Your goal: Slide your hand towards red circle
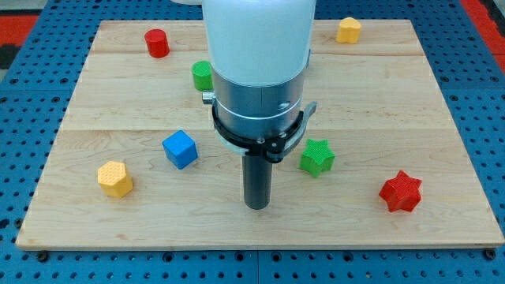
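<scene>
My tip (256,205) is seen on the wooden surface (442,118) between the blue cube (180,149) and green star block (316,157), well apart from the red cylinder (157,42); no jaws are fitted.

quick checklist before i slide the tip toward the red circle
1. Target in view: ok. The red cylinder stands near the board's top left corner.
2. Tip located: ok. My tip sits low on the board, between the blue cube and the green star, touching neither.
3. Direction: ok. The target lies up and to the view's left of the tip.
4. Straight path clear: not ok. The blue cube sits close to that line and may get nudged.
5. Green cylinder: cannot tell. The arm partly hides it, so its clearance is unclear.
6. Right red block chosen: ok. The red star at lower right is not the target.
</scene>
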